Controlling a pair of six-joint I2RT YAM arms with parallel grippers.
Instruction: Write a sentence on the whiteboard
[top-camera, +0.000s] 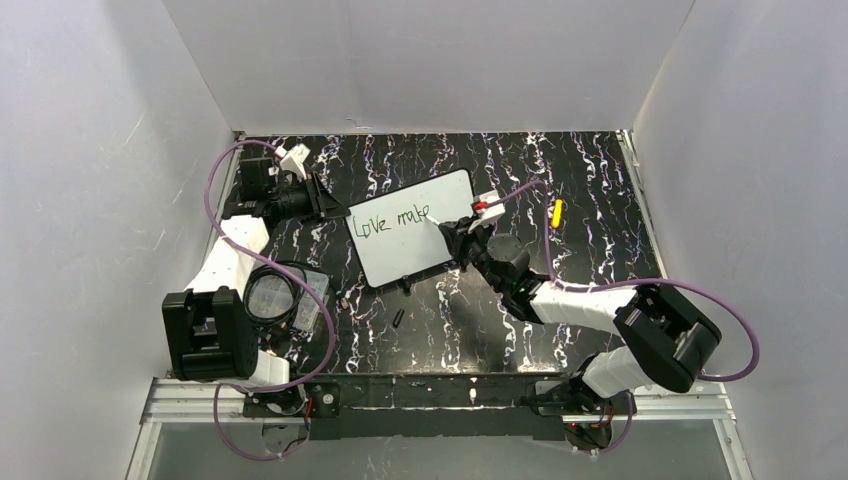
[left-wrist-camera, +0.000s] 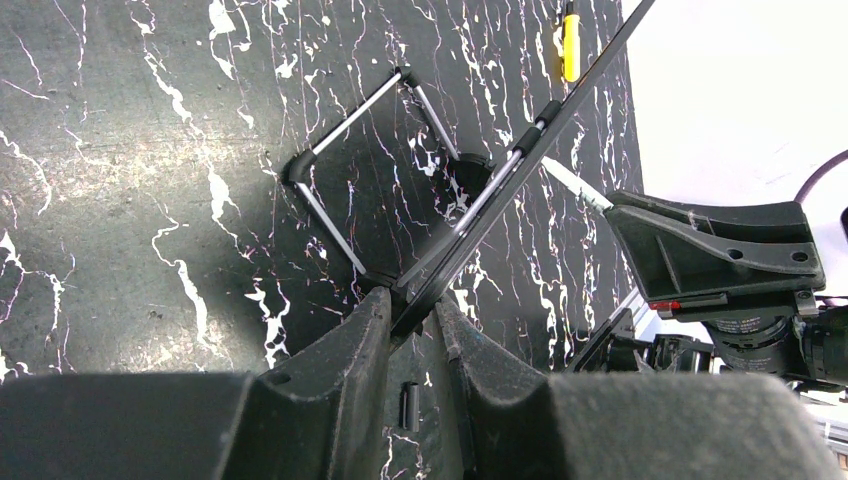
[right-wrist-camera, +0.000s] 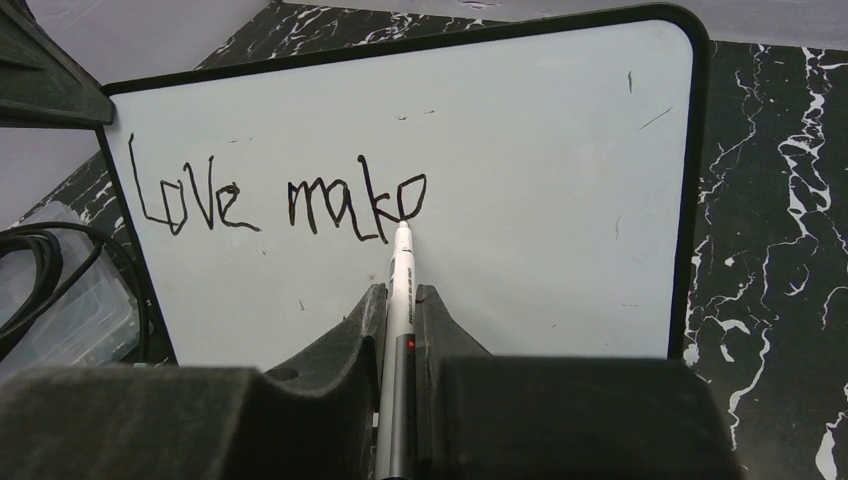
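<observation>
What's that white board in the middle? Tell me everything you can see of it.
The whiteboard is a flat white rectangle with rounded corners and a thin black rim, glossy, faintly scuffed. It sits askew on the black marbled table. Handwritten in dark ink: "Love mak" plus a last rounded letter. The left gripper pinches one edge; the pen held in the right gripper touches its tip to that last letter.

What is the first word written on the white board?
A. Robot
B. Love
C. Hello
B: the whiteboard shows "Love" at its left end, ahead of the second word, where the tip of the pen held by the right arm's fingers is.
</observation>
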